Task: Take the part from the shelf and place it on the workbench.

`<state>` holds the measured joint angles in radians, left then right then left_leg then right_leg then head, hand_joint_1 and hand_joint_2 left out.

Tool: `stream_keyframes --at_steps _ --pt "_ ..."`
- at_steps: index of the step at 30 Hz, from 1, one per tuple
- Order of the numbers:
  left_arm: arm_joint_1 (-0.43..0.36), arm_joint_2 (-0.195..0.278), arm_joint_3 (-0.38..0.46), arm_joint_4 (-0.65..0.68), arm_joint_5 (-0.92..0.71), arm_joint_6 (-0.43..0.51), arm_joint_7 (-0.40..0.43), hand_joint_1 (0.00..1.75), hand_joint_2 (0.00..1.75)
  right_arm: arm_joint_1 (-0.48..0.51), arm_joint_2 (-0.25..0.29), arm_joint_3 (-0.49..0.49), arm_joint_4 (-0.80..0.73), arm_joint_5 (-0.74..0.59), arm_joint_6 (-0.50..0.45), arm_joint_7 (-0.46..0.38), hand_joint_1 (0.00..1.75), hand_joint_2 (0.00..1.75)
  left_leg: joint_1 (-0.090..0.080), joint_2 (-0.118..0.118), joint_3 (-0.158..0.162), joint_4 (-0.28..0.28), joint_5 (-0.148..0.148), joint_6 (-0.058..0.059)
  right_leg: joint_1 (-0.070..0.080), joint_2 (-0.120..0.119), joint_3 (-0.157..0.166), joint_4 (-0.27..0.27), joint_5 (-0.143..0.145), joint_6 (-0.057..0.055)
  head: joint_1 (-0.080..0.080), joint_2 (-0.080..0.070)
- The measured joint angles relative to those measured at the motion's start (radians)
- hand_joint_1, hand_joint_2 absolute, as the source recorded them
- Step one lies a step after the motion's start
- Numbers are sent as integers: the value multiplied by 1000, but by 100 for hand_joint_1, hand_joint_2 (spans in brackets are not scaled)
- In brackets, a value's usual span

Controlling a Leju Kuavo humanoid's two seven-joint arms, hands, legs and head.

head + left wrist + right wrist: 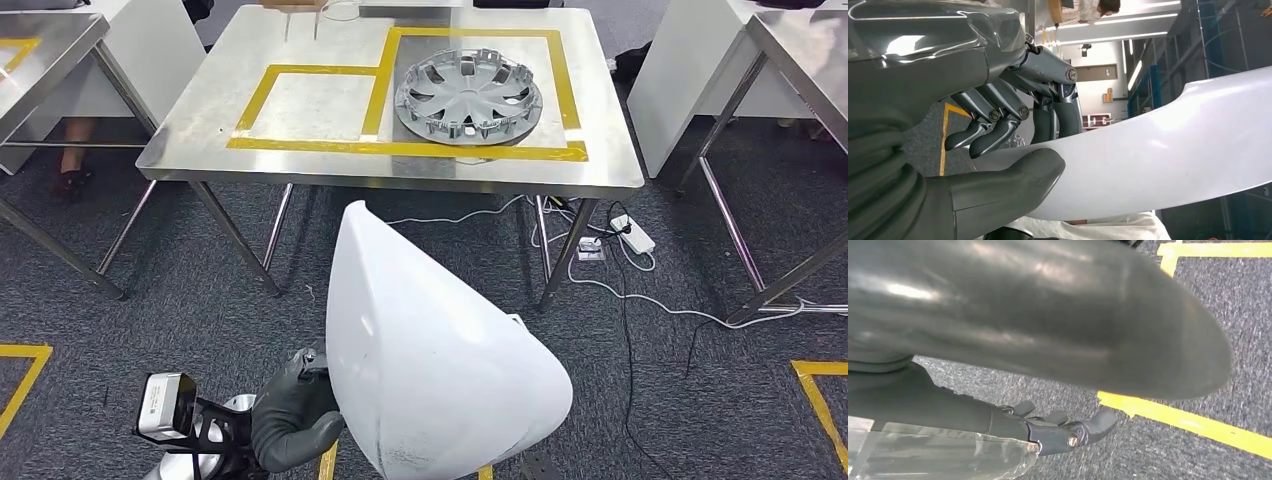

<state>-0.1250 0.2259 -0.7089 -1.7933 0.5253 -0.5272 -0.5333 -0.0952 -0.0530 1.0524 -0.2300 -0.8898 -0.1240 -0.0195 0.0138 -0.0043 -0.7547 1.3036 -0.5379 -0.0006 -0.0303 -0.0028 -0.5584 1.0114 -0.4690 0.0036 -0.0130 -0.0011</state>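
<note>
Grey carpet with yellow floor tape surrounds a steel table (200,160) in the upper half of the head view; yellow tape marks two bays on its top, and a silver wheel cover (468,97) lies in the right-hand bay. At lower centre of that frame I carry the part, a large white curved panel (430,350), its edge clamped in my left robot hand (295,415) at lower left. The panel is still off the table, well short of its near edge.

Left wrist view: my thumb (1013,175) presses one face of the white panel (1173,145) while the darker fingers (998,127) curl toward the other face, so the grasp is a pinch near the panel's edge.

Right wrist view: my right robot hand (1068,432) hangs over carpet and tape, fingers extended and apart, holding nothing.

Judgement: a single edge pinch on so broad a panel invites swinging; I should walk steadily, keep the panel clear of the wheel cover, and lower it into the vacant left bay before releasing.
</note>
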Motion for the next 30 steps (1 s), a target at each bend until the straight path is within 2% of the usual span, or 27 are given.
stream_keyframes --at_steps 1,2,3,4,5,7,9,10,11,13,14,15,16,17,18,19,20,22,24,25,26,28,29,30 --pt "0 0 0 0 0 0 0 175 175 0 0 0 0 0 0 0 0 0 0 1 14 -43 36 3 0 0 7 0 -5 2 0 0" --pt "0 0 0 0 0 0 0 175 175 1 1 -1 0 0 0 0 0 0 0 2 45 -116 81 9 0 1 16 0 -11 4 0 0" --pt "0 0 0 0 1 -1 0 175 175 0 3 -1 0 0 1 0 0 0 -3 5 78 -187 114 16 1 1 24 -1 -17 7 1 0" --pt "-1 0 0 0 2 -2 0 175 175 0 4 -2 0 -1 1 -1 0 0 -7 7 105 -242 132 24 3 1 29 -2 -21 11 1 0" --pt "-2 1 0 0 3 -2 0 175 175 -1 5 -2 0 -1 1 -1 0 0 -12 8 121 -271 136 31 4 0 30 -4 -25 15 1 0" --pt "-3 1 0 -1 6 -3 0 175 175 -1 7 -2 0 -2 1 -2 0 0 -19 6 129 -284 126 42 6 -3 33 -11 -28 26 1 0" --pt "-3 1 0 -2 7 -3 0 175 175 -1 8 -3 0 -1 2 -2 0 0 -15 4 145 -304 128 53 5 -7 33 -4 -36 33 2 0" --pt "-4 0 0 -2 7 -3 0 175 175 -3 8 -3 0 -1 2 -3 0 0 -13 3 157 -316 129 58 6 -6 20 25 -47 32 3 0" --pt "-5 -1 -1 -3 8 -3 0 175 175 -3 8 -4 0 -1 2 -3 0 0 -10 3 167 -324 129 62 6 -4 -10 78 -66 28 5 0" --pt "-7 -3 -1 -3 8 -4 0 175 175 -3 6 -4 0 -1 2 -3 0 0 -13 -1 176 -326 122 68 6 -1 -100 222 -106 24 6 0" --pt "-7 -3 -2 -2 7 -4 0 175 175 -1 5 -4 0 -1 2 -3 0 0 -14 -4 179 -326 118 69 6 -1 -140 272 -112 27 6 0" --pt "-7 -4 -2 -2 7 -4 0 175 175 1 3 -4 0 -1 2 -3 0 0 -14 -8 184 -325 113 68 6 0 -161 286 -101 34 6 0" --pt "-6 -4 -2 -2 7 -4 0 175 175 2 2 -4 0 -1 2 -3 0 0 -14 -12 191 -325 107 65 5 -1 -159 254 -71 44 6 0" --pt "-6 -4 -2 -2 8 -4 0 175 175 2 0 -4 0 -1 2 -3 0 0 -13 -15 200 -323 99 62 4 -1 -137 185 -29 55 7 0" --pt "-6 -4 -2 -2 8 -4 0 175 175 2 -1 -4 0 -1 2 -3 0 0 -14 -17 207 -320 90 57 3 -1 -108 106 12 60 7 0" --pt "-7 -4 -2 -2 8 -4 0 175 175 1 -1 -4 0 -1 2 -3 0 0 -17 -18 213 -316 80 51 3 0 -80 41 42 59 7 0" --pt "-7 -4 -2 -2 8 -4 0 175 175 1 -1 -4 0 -1 2 -3 0 0 -19 -19 215 -312 71 46 4 0 -62 2 57 52 6 0" --pt "-7 -4 -2 -2 9 -4 0 175 175 2 0 -4 0 -1 2 -4 0 0 -20 -20 217 -308 59 37 9 1 -53 -11 55 31 4 0" --pt "-7 -4 -2 -3 9 -3 0 175 175 2 0 -5 0 -1 2 -6 0 0 -14 -16 215 -298 48 27 6 3 -48 -12 49 17 3 0" --pt "-7 -4 -1 -3 9 -3 -1 175 175 1 0 -6 0 -1 2 -7 0 0 -12 -13 204 -272 33 21 4 4 -43 -13 45 10 3 0" --pt "-7 -3 -1 -3 9 -3 -2 175 175 1 1 -7 0 0 2 -7 0 0 -10 -9 180 -222 10 14 2 4 -36 -13 41 4 2 0" --pt "-7 -2 -1 -3 9 -3 -3 175 175 2 1 -9 0 0 2 -8 0 0 -6 -3 99 -77 -42 4 4 4 -26 -13 32 -4 1 0" --pt "-6 -2 -1 -3 9 -3 -3 175 175 2 1 -10 0 0 2 -8 0 0 -5 -1 58 -17 -54 2 6 4 -20 -13 27 -6 1 0" --pt "-6 -1 -1 -2 9 -3 -3 175 175 3 2 -10 0 0 2 -8 0 0 -4 -1 34 6 -44 2 7 4 -13 -13 21 -6 1 0"
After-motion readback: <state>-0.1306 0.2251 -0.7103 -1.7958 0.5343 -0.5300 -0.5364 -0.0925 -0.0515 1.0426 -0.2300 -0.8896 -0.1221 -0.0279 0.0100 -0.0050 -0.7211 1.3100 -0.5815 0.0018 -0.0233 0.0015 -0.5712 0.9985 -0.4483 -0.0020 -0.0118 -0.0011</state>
